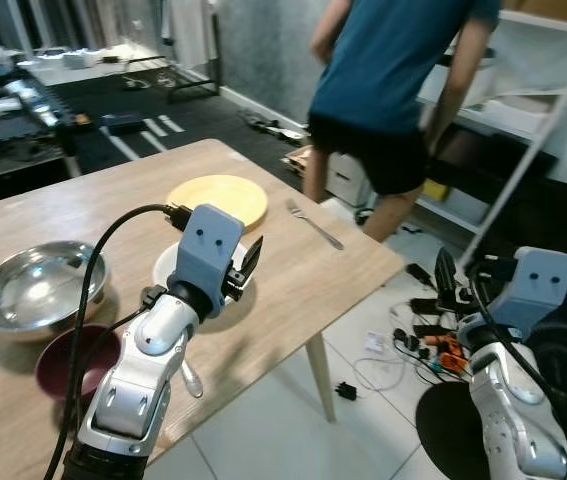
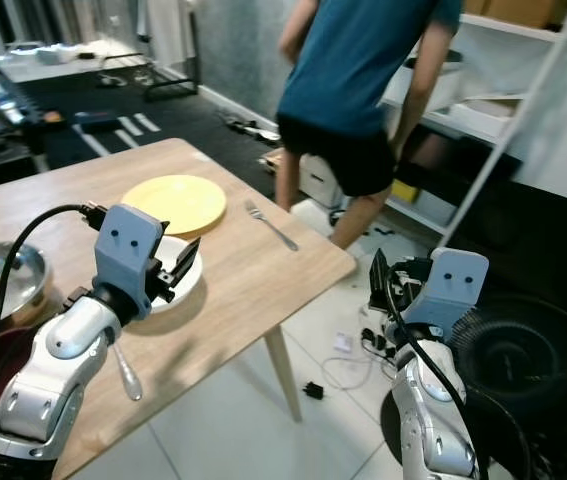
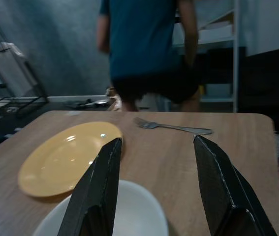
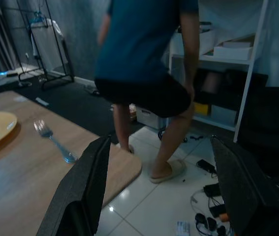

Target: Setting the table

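Note:
On the wooden table (image 1: 303, 285) lie a yellow plate (image 1: 218, 198), a white bowl (image 2: 185, 275) just nearer to me, and a fork (image 1: 313, 224) by the right edge. My left gripper (image 1: 248, 262) hovers open low over the white bowl (image 3: 124, 211), its fingers pointing toward the yellow plate (image 3: 63, 157) and the fork (image 3: 173, 127). A steel bowl (image 1: 38, 285) and a maroon bowl (image 1: 68, 360) sit at the left, and a spoon (image 1: 191, 378) lies near the front edge. My right gripper (image 4: 161, 142) is open and empty, off the table's right side above the floor.
A person (image 1: 393, 90) in a blue shirt and black shorts stands just beyond the table's far right corner, facing a white shelf (image 1: 523, 110). Cables and small items (image 1: 423, 340) litter the tiled floor to the right. A dark round object (image 2: 523, 350) stands by my right arm.

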`<state>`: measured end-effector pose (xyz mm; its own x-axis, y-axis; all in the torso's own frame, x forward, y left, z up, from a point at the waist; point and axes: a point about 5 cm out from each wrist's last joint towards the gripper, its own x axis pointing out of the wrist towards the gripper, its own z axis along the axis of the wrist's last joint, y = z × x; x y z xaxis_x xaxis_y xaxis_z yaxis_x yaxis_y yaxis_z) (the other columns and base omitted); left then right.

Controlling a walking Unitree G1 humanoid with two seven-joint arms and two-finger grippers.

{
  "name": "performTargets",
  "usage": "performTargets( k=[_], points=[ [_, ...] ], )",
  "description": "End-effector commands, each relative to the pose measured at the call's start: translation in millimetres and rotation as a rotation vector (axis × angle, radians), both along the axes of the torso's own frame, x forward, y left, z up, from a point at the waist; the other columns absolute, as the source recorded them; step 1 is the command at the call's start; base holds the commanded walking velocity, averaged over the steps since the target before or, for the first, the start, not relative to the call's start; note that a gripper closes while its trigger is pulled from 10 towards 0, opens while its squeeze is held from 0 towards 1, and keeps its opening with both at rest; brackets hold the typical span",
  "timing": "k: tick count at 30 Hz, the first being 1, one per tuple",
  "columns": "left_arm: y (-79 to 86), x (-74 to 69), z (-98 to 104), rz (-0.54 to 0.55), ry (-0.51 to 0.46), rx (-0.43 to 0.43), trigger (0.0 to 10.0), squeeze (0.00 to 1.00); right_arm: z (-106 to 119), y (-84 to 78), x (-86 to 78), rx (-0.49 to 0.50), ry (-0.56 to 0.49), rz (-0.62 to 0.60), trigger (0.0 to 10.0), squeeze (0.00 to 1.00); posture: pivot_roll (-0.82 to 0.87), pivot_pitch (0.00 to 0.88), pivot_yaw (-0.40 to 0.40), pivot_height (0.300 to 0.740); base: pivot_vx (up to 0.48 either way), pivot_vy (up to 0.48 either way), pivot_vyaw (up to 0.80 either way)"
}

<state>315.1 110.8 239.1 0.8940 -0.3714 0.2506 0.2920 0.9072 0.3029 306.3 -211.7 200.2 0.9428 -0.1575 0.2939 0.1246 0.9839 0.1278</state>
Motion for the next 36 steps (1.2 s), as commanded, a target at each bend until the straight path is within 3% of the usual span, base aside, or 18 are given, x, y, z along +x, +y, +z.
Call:
performTargets(
  k=[1,36],
  points=[
    [-1.1,-0.6,-4.6,-0.008,0.015,0.001,10.0,0.00,-5.9,-1.5,-1.2,-0.003,0.019,-0.005,10.0,0.00,0.06,0.053,0.056,0.740,0.000,0.000,-0.80],
    [-0.9,1.8,-7.9,-0.014,0.020,-0.002,10.0,0.00,-8.7,-1.0,0.1,-0.007,0.029,-0.005,10.0,0.00,0.05,0.048,0.059,0.740,0.000,0.000,-0.80]
  ],
)
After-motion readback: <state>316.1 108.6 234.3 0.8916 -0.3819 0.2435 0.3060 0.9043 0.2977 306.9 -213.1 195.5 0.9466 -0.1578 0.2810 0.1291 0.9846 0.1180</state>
